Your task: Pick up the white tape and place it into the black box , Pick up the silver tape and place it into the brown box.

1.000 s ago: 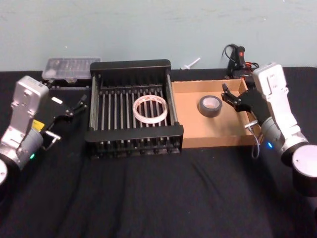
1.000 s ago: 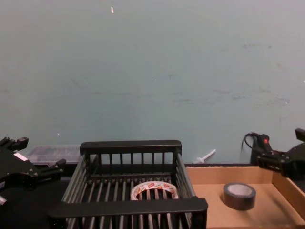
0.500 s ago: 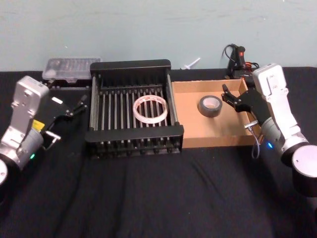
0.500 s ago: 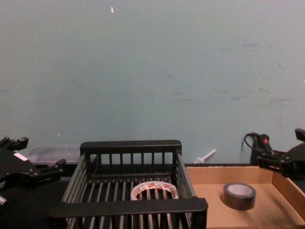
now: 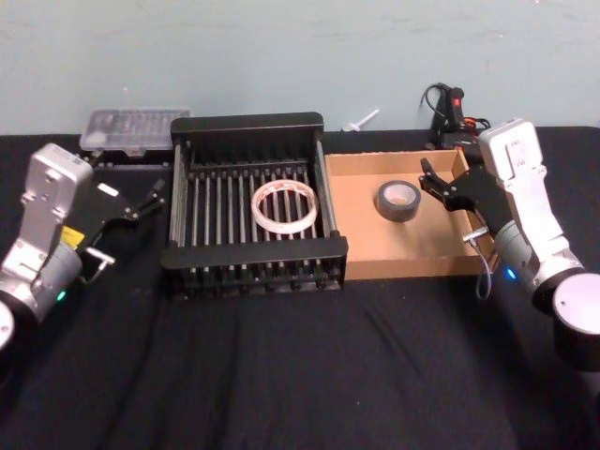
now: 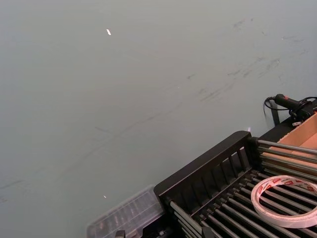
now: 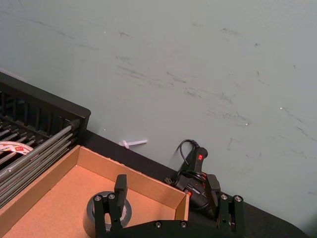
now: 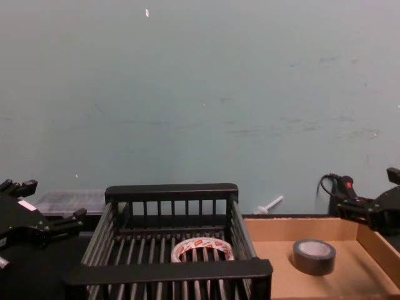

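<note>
The white tape point(image 5: 284, 207) lies flat on the slatted bottom of the black box point(image 5: 253, 253), which sits mid-table. From the chest the tape point(image 8: 201, 250) shows behind the box's front rim point(image 8: 169, 270). The silver tape point(image 5: 397, 201) lies flat in the brown box point(image 5: 403, 267), right of the crate. My right gripper point(image 5: 425, 178) hovers open at that box's right wall, just right of the roll. In the right wrist view its left finger partly hides the silver tape point(image 7: 89, 218). My left gripper point(image 5: 150, 199) is open, left of the black box and apart from it.
A clear plastic case point(image 5: 134, 129) stands behind the black box's left corner. A black tool with a red button and cable point(image 5: 452, 108) lies behind the brown box, with a small white part point(image 5: 361, 120) beside it. The black cloth in front is bare.
</note>
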Robot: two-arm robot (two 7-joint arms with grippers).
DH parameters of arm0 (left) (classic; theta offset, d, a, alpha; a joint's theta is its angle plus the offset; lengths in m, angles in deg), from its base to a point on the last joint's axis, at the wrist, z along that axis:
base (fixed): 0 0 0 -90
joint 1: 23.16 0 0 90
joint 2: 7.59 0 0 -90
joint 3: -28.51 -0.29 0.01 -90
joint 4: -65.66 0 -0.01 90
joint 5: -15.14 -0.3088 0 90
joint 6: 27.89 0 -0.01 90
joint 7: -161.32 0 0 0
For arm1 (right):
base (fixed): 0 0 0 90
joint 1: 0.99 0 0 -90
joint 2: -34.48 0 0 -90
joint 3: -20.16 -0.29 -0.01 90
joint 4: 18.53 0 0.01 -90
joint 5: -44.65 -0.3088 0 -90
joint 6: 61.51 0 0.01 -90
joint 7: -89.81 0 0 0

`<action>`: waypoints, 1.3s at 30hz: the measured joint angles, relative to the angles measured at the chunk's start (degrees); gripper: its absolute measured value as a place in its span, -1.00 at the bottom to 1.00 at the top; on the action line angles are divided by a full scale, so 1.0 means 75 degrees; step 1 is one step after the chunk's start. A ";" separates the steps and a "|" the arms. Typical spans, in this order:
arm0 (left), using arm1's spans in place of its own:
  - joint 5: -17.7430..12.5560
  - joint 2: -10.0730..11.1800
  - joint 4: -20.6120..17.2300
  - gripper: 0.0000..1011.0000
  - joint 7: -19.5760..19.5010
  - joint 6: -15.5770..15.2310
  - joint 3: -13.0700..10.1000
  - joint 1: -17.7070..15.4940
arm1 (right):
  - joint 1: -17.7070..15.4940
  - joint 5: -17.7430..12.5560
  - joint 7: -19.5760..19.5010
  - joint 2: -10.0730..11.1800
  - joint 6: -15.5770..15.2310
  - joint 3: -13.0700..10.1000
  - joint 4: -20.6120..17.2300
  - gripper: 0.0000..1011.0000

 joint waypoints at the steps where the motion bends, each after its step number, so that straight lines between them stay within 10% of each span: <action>1: -0.0001 0.0000 0.0000 0.98 0.0000 0.0000 0.0000 0.0000 | 0.0000 -0.0001 0.0001 0.0000 0.0000 0.0000 0.0000 0.98; 39: -0.0001 0.0000 0.0000 0.98 0.0000 0.0000 0.0000 0.0000 | 0.0002 -0.0011 0.0007 0.0000 -0.0003 0.0000 0.0000 0.98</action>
